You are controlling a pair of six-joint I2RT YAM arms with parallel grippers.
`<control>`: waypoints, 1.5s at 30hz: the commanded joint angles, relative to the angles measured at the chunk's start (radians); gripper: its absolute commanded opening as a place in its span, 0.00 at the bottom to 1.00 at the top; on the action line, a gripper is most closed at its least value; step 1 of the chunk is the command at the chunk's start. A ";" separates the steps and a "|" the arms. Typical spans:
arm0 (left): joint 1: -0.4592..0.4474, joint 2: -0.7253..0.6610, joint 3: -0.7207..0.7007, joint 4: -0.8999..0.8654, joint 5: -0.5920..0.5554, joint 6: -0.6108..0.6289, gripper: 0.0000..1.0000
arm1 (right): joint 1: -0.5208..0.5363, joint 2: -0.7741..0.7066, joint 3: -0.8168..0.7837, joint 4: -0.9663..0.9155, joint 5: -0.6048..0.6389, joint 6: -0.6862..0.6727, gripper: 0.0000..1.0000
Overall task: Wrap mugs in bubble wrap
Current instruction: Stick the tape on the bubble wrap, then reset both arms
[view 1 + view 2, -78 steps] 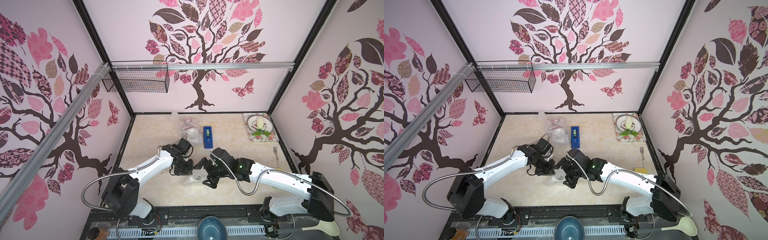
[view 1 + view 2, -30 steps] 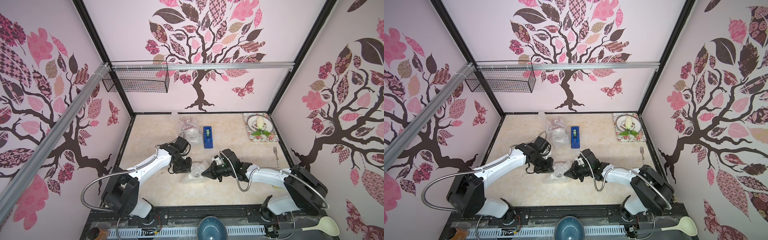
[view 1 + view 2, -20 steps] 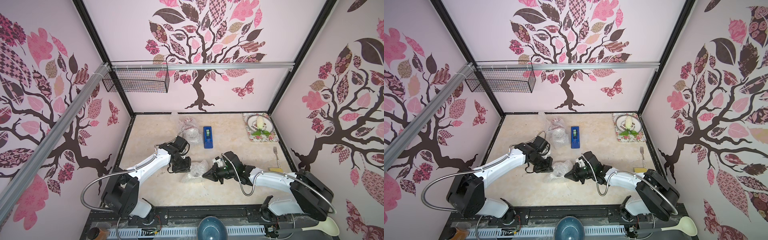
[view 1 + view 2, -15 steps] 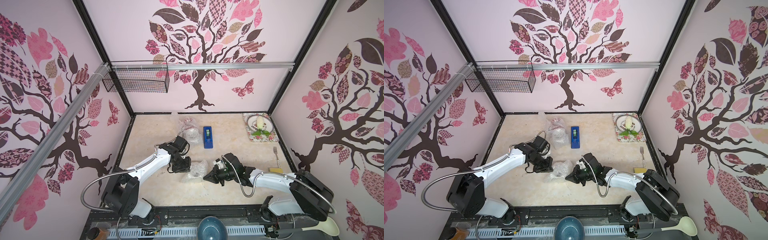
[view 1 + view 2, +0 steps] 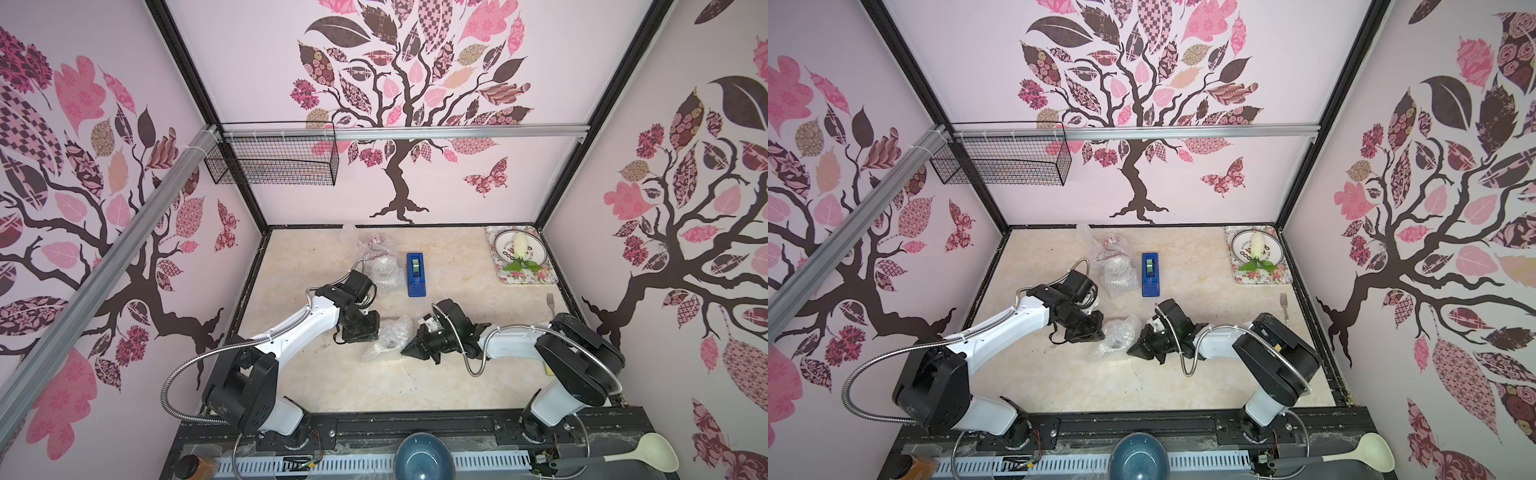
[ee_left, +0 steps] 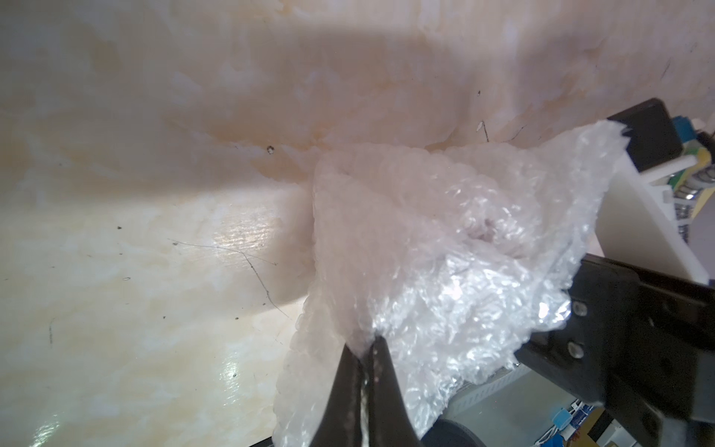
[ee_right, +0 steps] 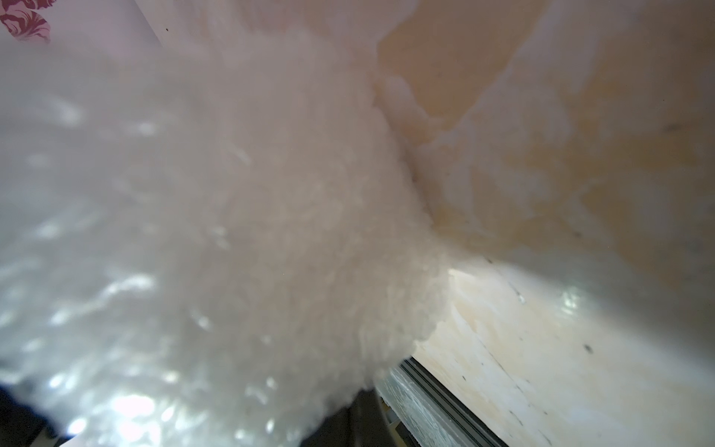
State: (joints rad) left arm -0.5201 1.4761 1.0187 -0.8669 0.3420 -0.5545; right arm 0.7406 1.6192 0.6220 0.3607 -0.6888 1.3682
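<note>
Walls (image 5: 540,187): pale pink, tree decals (image 5: 399,178) | frame: black posts (image 5: 597,116), aluminium rail (image 5: 457,134) | fixture: black wire basket (image 5: 270,162) | table (image 5: 316,257): beige marble-pattern

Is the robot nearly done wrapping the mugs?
Looks close. Two wrapped bundles lie by the tape dispenser. A third bundle is in hand: the left gripper pinches its wrap, the right gripper seems to too. Left: closing that one up.

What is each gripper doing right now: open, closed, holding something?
Left gripper: closed, pinching the bubble wrap.
Right gripper: closed, apparently on the same bubble wrap; view blurred.
</note>
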 commanded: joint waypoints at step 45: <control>0.693 -0.062 -0.490 1.386 -0.336 0.388 0.98 | -0.652 -0.322 -0.373 0.531 0.967 -1.299 1.00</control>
State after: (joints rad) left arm 0.1829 1.3876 0.5797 0.1234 -0.0822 -0.1989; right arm 0.1169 1.2495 0.2611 0.5724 0.2741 0.0902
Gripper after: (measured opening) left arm 0.977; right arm 0.999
